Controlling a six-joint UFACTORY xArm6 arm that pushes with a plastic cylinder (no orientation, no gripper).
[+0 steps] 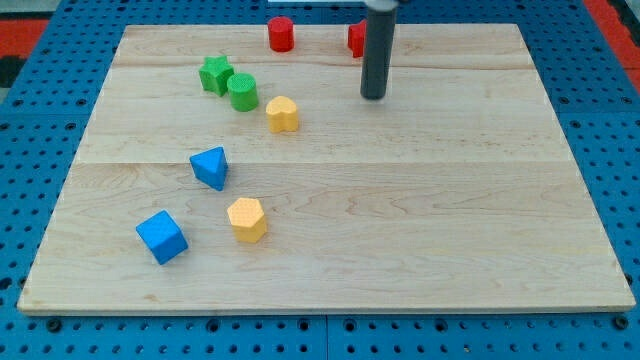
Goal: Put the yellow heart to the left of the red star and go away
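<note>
The yellow heart [283,114] lies on the wooden board [420,200] in the upper middle-left. A red block [355,38], partly hidden behind my rod, sits at the view's top; its shape cannot be made out. My tip [373,96] rests on the board below that red block, well to the right of the yellow heart and apart from both.
A red cylinder [281,34] stands at the top. A green star [215,75] and green cylinder [242,92] sit up-left of the heart. A blue triangular block [210,167], a blue cube [161,237] and a yellow hexagon [247,219] lie lower left.
</note>
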